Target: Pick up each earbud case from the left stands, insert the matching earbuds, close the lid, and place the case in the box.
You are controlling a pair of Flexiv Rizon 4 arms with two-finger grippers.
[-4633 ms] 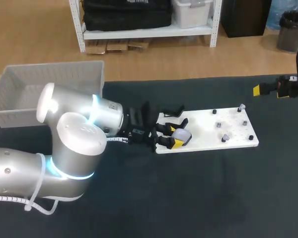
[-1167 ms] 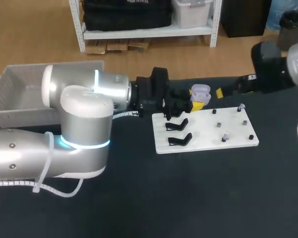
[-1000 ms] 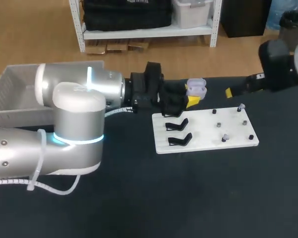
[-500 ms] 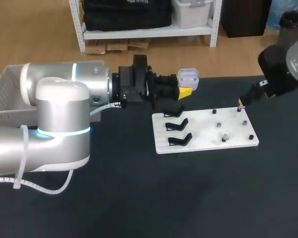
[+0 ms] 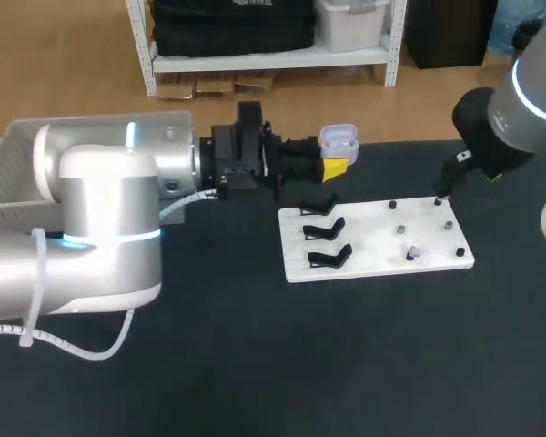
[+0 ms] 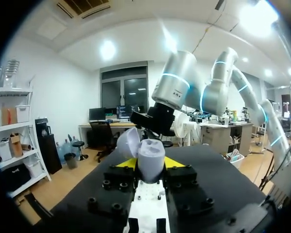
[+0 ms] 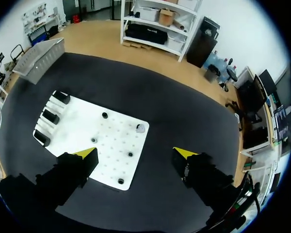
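While my left gripper (image 5: 333,167) is clamping the earbud case (image 5: 338,140) from two sides, the case is hanging above the table (image 5: 364,364), just beyond the 11 o'clock corner of the white board (image 5: 373,241). Its lid (image 6: 128,142) is standing open.

In the left wrist view, my right arm (image 6: 180,89) is standing ahead of the case.

Three black stands (image 5: 323,228) are sitting in a column along the board's 9 o'clock side. Dark pegs (image 5: 401,229) are dotting its 3 o'clock half. One pale earbud (image 5: 412,253) is resting near the 4 o'clock edge. A second earbud (image 5: 442,195) is resting at the 1 o'clock corner.

My right gripper (image 7: 135,152) is hovering over that 3 o'clock half with its fingers spread wide, grasping nothing.

The box (image 5: 36,150) is standing at 9 o'clock of the case, well apart from it. My left arm (image 5: 100,218) is lying between them and covering part of the box. I cannot tell what the box is holding.
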